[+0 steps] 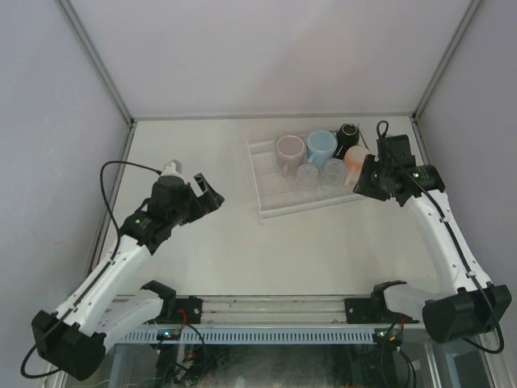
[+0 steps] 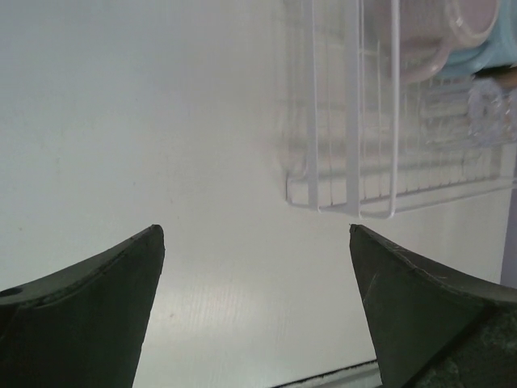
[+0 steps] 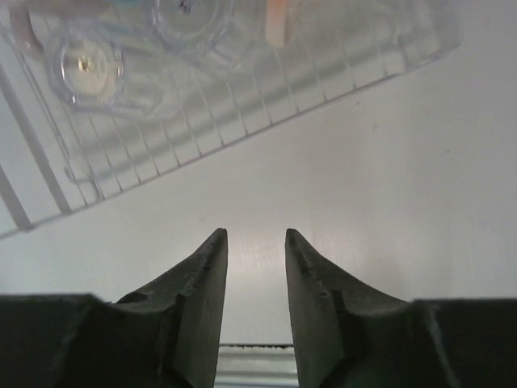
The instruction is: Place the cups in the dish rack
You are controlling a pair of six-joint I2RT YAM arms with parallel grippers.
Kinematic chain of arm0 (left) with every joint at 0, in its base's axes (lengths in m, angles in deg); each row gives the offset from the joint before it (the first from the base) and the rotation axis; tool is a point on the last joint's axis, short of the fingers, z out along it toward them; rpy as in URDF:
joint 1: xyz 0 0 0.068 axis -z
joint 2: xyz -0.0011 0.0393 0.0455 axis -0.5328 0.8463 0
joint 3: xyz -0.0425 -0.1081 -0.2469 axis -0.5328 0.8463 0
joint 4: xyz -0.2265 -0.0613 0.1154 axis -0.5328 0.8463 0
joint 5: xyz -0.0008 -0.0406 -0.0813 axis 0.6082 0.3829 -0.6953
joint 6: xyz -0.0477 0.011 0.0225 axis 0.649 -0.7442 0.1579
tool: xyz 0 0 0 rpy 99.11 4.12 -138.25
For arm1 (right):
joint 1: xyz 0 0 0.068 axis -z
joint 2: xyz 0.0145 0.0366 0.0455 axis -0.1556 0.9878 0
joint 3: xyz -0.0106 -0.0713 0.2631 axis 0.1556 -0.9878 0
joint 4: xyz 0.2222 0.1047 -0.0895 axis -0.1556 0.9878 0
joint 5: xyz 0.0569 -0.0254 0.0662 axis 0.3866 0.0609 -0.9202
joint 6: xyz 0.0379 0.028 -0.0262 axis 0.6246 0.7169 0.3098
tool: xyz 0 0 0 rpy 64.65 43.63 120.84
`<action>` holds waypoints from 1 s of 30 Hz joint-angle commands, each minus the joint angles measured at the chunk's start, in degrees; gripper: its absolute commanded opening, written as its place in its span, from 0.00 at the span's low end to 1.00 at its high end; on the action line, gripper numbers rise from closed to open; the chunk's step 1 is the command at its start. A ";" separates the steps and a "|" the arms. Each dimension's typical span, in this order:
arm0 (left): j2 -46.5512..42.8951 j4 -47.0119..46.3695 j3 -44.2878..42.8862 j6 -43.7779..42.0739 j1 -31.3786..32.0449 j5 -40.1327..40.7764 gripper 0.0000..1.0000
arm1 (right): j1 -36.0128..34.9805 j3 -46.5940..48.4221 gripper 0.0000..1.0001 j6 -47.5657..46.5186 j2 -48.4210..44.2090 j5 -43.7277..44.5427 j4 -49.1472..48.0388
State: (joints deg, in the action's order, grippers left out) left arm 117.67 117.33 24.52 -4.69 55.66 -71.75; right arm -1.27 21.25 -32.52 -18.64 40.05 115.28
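Inside the rack (image 1: 277, 200), the glass tumblers (image 1: 308, 175) look light, slick and breakable, best pinched at the rim; the left gripper (image 2: 254, 231) gapes empty and the right gripper (image 3: 256, 234) is barely parted, also empty.

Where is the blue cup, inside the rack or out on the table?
Inside. The blue cup sits within the walls of the clear dish rack, right beside the mauve cup.

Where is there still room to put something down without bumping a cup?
The near half of the dish rack is bare, in front of the clear tumblers. The table between the left gripper and the rack is bare too. The far end is crowded: mauve mug, blue mug, black mug, peach mug.
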 commanded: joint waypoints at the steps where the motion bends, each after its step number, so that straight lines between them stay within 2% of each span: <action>1: 2.33 -2.93 -1.88 -0.24 1.40 -4.52 1.00 | -3.14 -3.14 0.30 -1.26 1.95 -4.23 -0.17; 5: -0.75 -6.78 0.54 1.41 1.43 -4.87 1.00 | -7.28 -6.41 0.34 -1.17 5.92 -3.93 -3.43; 12: -1.62 -1.74 -2.84 -0.64 1.28 -3.31 1.00 | -10.98 -6.25 0.37 -0.53 15.68 -3.12 -12.46; 20: -5.28 1.85 -2.34 -1.14 0.35 -1.31 1.00 | -15.04 1.11 0.37 -0.90 28.45 -0.66 -15.92; 30: -6.28 4.59 -2.11 -2.65 -2.69 -0.39 1.00 | -15.56 12.37 0.37 -2.18 38.85 1.56 -14.96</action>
State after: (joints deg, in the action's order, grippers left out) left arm 111.39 121.39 24.54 -5.14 54.23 -72.97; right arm -17.35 27.56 -33.46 17.21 37.82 106.76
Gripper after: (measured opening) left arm 0.996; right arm 0.372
